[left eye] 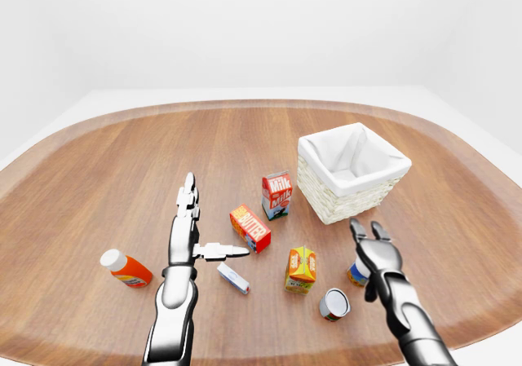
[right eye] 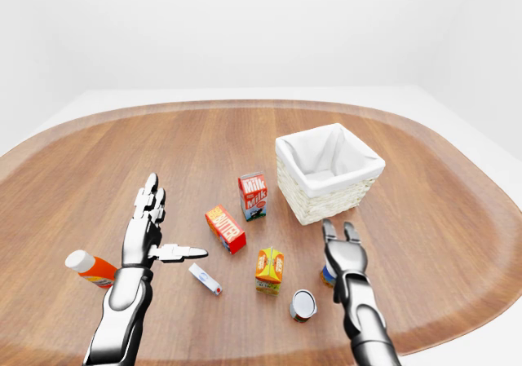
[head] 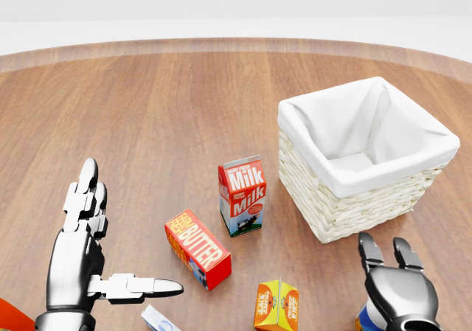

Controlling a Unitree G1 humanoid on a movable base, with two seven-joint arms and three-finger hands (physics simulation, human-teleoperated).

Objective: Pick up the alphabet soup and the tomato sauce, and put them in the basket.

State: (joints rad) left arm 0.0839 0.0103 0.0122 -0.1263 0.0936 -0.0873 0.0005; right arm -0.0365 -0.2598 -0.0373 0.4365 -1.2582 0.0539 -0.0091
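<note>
Tin-walled and stiff, probably slick, the upright can near the table's near edge wants a mid-body grasp; my right hand hovers open-fingered.

The tall red and white carton says "Milk" twice in big white letters, once near the top and once lower down. There are tiny words above each "Milk" (too small to read). The red box lying flat says "BUTTER" in white letters. The small words next to it are too small to read. The little orange carton has writing on it too, but it is too blurry to read.
</note>
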